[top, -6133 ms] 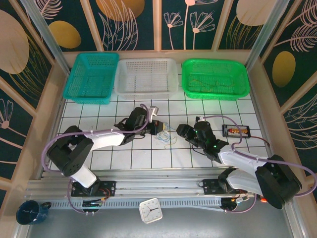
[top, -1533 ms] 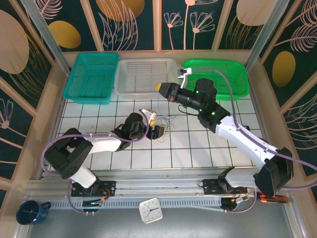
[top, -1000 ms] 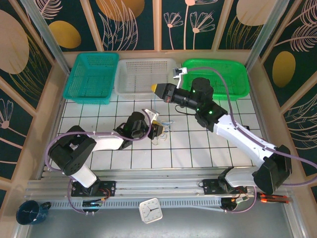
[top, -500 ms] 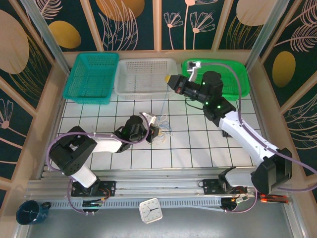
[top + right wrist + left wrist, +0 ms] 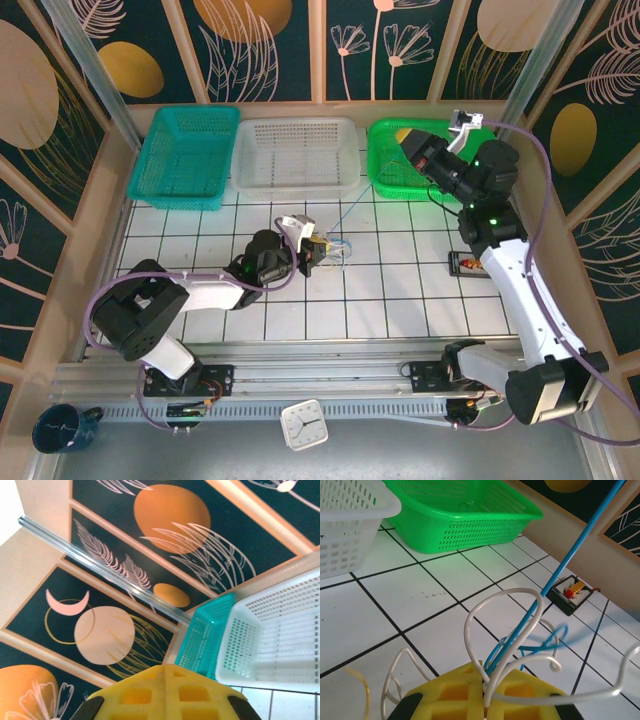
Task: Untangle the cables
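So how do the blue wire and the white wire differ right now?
The blue wire is pulled straight and taut, slanting up off the table toward the right claw. The white wire sags in loose loops. The blue wire reaches far out, while the white wire sits curled close to the left claw. Both are pinched in the shut left claw.

Yellow fingers (image 5: 162, 692) (pressed together) below teal basket (image 5: 205, 632) and white basket (image 5: 280, 640).

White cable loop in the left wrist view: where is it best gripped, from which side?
Grip the white cable loop at its arched top, away from the taut blue cable, coming from above: there it stands clear of the table.
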Tool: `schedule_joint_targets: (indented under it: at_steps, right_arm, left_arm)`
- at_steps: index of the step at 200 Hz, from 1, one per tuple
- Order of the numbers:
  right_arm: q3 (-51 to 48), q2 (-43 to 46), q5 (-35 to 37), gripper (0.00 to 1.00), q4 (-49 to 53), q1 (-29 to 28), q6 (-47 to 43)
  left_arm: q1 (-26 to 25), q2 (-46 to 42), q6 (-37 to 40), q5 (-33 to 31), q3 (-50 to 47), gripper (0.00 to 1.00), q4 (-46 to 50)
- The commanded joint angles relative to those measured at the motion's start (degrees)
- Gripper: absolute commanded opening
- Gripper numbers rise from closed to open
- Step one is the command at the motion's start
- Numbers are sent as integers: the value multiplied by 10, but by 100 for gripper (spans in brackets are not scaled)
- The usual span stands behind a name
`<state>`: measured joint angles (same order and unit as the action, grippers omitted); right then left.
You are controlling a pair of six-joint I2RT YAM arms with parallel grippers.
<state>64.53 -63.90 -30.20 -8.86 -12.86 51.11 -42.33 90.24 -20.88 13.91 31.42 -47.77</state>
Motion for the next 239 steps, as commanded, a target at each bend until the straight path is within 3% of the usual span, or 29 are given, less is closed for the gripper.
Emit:
schedule_joint_targets:
  at_steps: [1,28,67,88,156,199,239]
  right_arm:
    - [-5,13,4,0,-124,-16,9]
    - [-22,-5,18,0,-110,-80,-28]
    - [-17,-43,26,0,-96,-150,-64]
    - [-8,-58,32,0,-86,-168,-77]
    - [14,-83,31,0,-77,-203,-91]
    - [26,-96,35,0,-75,-226,-94]
    - [56,-111,40,0,-59,-252,-105]
  left_arm:
    - [4,17,-9,-17,-33,0,107]
    - [4,13,-7,-17,-34,11,113]
    - [4,-2,-3,-30,-43,58,126]
    - [4,-18,0,-42,-50,69,135]
    - [4,-98,19,-57,-55,90,171]
    - [4,-123,38,-62,-14,94,188]
    - [4,-61,51,-57,50,93,187]
